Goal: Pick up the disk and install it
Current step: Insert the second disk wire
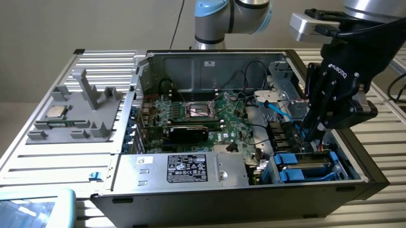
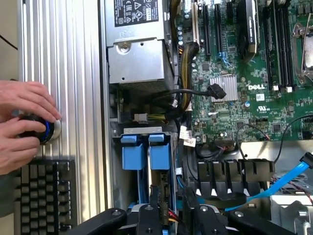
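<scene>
Exterior view: disk in bay, just below hand.

Your exterior view looks down at an angle from in front of the open computer case, taking in all of it. Your wrist view hangs close above, facing straight down. Both share the blue drive bay and motherboard.
</scene>
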You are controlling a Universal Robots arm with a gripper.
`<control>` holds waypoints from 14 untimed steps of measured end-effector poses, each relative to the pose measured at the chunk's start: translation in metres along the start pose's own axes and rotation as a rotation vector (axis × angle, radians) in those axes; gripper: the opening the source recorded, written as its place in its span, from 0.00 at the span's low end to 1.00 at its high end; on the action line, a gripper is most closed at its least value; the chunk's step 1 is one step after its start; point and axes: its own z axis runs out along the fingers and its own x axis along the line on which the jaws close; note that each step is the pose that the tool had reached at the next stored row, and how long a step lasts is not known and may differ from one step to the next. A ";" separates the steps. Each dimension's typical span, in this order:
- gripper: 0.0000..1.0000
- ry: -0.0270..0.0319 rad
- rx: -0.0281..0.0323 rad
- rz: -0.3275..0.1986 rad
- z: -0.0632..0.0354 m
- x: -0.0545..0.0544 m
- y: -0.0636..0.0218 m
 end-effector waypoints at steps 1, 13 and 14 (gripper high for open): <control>0.31 -0.0010 -0.0057 -0.001 0.0005 0.000 0.0000; 0.31 -0.0407 -0.0346 -0.006 0.0110 0.001 -0.0052; 0.31 -0.0453 -0.0376 -0.006 0.0117 0.002 -0.0053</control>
